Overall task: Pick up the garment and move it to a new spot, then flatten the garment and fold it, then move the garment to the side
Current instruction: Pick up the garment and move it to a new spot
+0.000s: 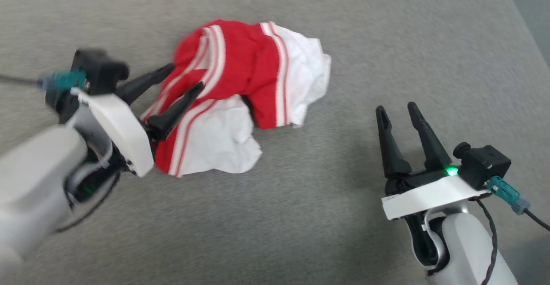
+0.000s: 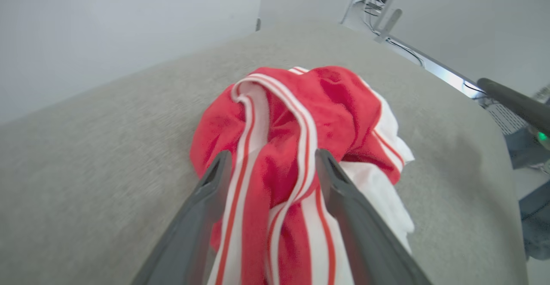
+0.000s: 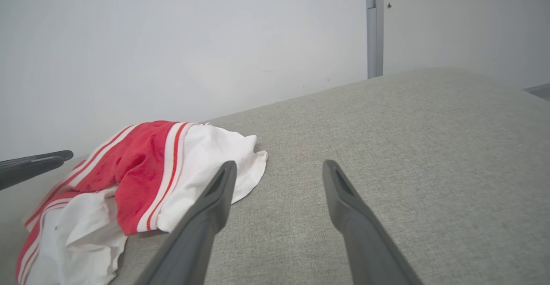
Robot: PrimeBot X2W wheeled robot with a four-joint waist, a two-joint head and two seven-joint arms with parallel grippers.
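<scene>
Hovering at the left, the left gripper (image 1: 184, 77) is holding its jaws wide apart astride a striped fold of the garment (image 1: 240, 70), clamping nothing. The garment is lying in a crumpled heap on the grey cushion (image 1: 300, 233), left of centre. It is looking light, soft and floppy, likely to sag and bunch when lifted, so a pinch on a striped band or panel edge seems soundest. At the right, the right gripper (image 1: 396, 108) is hanging with jaws open, well apart from the cloth.
</scene>
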